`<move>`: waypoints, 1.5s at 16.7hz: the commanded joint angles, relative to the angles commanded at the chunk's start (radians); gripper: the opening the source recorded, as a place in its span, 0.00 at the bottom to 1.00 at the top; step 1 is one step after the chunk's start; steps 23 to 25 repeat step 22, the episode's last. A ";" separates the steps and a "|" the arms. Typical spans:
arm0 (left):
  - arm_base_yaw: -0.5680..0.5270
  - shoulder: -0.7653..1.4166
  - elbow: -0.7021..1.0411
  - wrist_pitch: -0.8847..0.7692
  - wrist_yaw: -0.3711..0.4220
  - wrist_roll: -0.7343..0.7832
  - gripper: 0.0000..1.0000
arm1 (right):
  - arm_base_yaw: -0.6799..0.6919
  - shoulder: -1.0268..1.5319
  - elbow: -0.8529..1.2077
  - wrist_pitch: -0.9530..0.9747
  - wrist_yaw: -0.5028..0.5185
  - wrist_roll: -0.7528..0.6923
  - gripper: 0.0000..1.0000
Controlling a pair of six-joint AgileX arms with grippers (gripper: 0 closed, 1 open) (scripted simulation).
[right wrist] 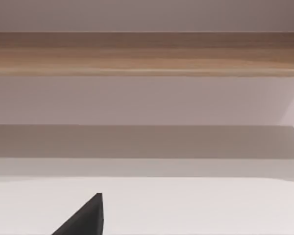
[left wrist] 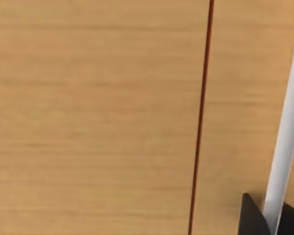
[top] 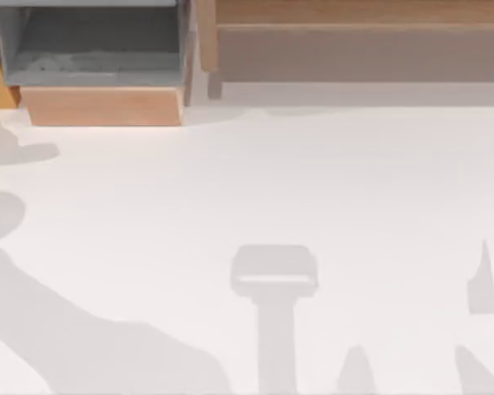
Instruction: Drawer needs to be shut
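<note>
My left pincer (left wrist: 264, 215) sits close against wood, finger state indeterminate; the drawer (top: 103, 105) stands open at the surface's (top: 255, 189) far left, rigid and bar-handled, and I judge pushing its flat front best.

bright even light, soft grey arm shadows on the white table (top: 329, 181), slight overall blur, no glare

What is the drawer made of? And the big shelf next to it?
The drawer looks like light wood: its front panel shows pale tan grain with a matte finish, and its inside is flat grey, perhaps painted. The shelf seems wooden too, with a grainy tan top edge and a dull grey-brown face.
</note>
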 joint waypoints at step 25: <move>0.000 0.000 0.000 0.000 0.000 0.000 1.00 | 0.000 0.000 0.000 0.000 0.000 0.000 1.00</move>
